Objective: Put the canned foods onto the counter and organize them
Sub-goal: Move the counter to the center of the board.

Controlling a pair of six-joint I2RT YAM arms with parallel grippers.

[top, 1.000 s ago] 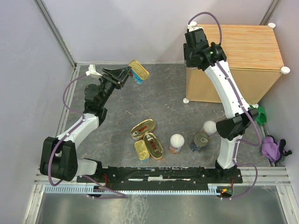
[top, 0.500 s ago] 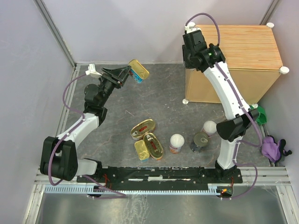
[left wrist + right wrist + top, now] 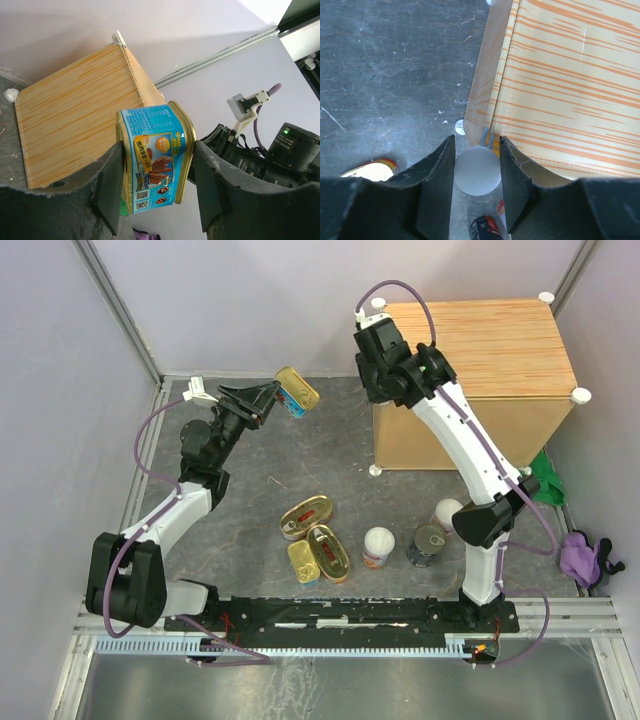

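- Reading the label of the rectangular tin (image 3: 152, 160) was only partly possible. A blue wrapper, a picture of sliced meat, an orange round badge, a red band of Chinese characters and two QR codes were seen, but no brand could be made out.
- This tin was clamped across its width by the left gripper (image 3: 282, 396), raised at upper centre-left of the top view, well apart from the counter (image 3: 480, 345).
- Its long axis was set diagonally there, upper left to lower right, with the gold lid turned upward.
- The right gripper (image 3: 476, 159) was closed narrowly on a white corner knob (image 3: 477, 172) at the near left corner of the counter's top.
- Two oval gold tins (image 3: 306, 516), a second rectangular tin (image 3: 303, 562), two white-lidded cylinders (image 3: 379, 545) and a dark can (image 3: 428, 543) were left on the dark floor (image 3: 250, 450) at lower centre, their print too small to read.
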